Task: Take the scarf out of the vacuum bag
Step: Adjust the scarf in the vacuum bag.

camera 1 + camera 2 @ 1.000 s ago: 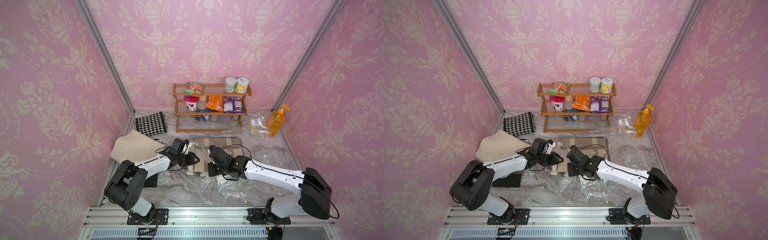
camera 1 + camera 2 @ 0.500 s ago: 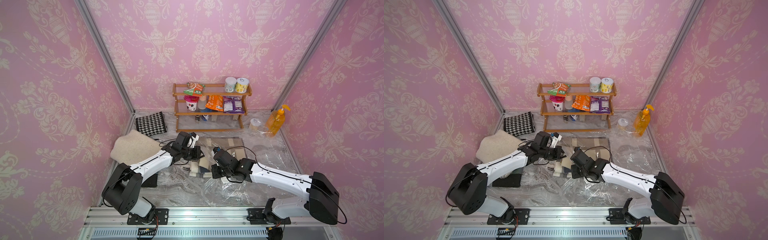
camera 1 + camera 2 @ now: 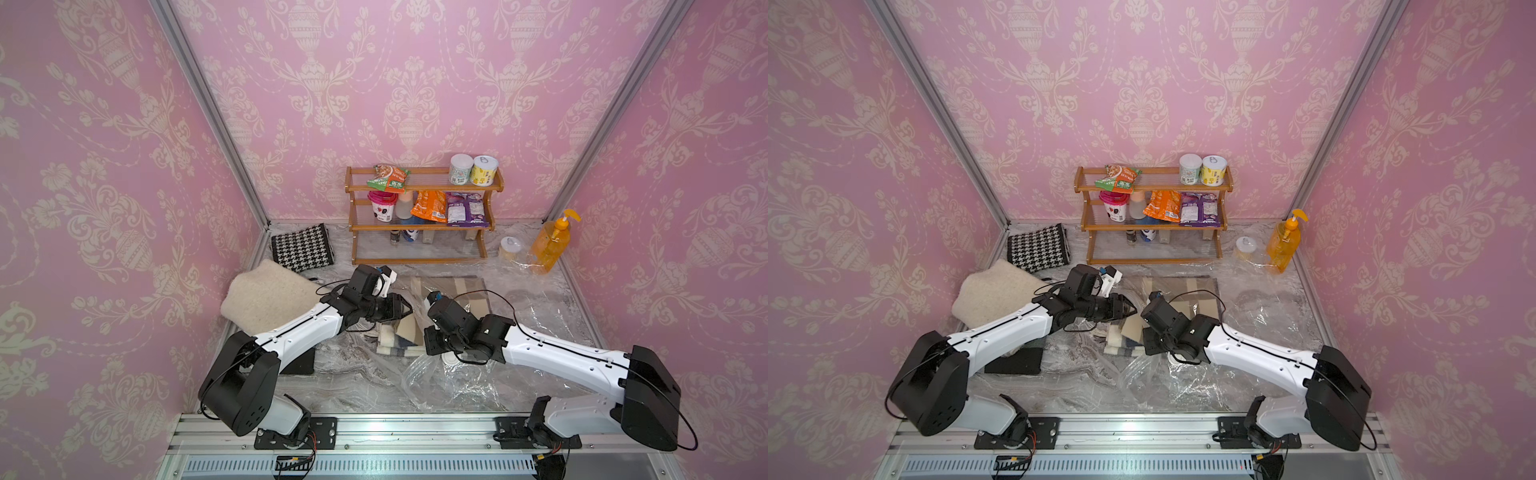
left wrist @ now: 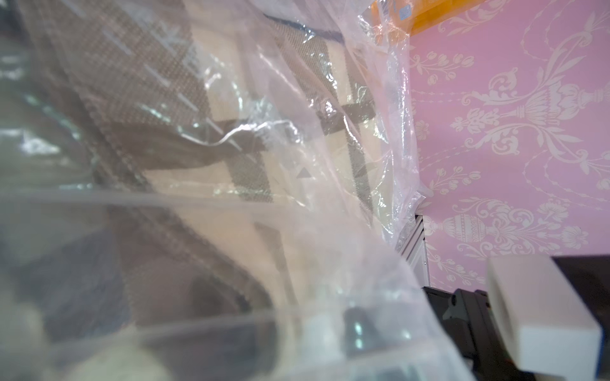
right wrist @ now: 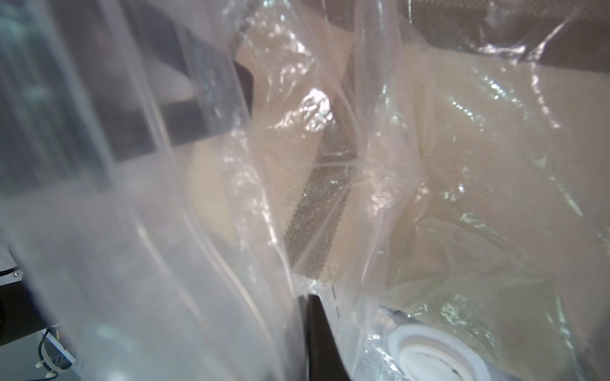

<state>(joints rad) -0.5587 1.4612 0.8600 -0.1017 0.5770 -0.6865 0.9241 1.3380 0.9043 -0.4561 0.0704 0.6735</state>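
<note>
A large, crinkly, clear plastic vacuum bag (image 3: 519, 332) is lying across the middle of the grey marble table (image 3: 353, 386), in front of a small wooden rack (image 3: 419, 226) with snacks and cans. A beige and brown checked woven scarf (image 3: 461, 291) is lying inside it, flat at the far part and bunched in folds at the near part, between the two arms. Both wrist views are showing the scarf through the plastic film. I cannot tell whether the bunched end is already outside the bag.

The left gripper (image 3: 1130, 309) is reaching in from the left and hanging just over the bunched folds. The film is blurring its fingers in the left wrist view, so I cannot tell how wide it is standing.

The right gripper (image 5: 310, 303) is pointing down at the near edge of the scarf. Its black fingers are pressed together, and a fold of the bag's film is running into their tips, so it is pinching the vacuum bag. The round white valve cap (image 5: 432, 358) is sitting just beside these fingers.

An orange pump bottle (image 3: 550, 245) is standing at the far right, and a cream fluffy folded cloth (image 3: 266, 299) is lying at the left.
</note>
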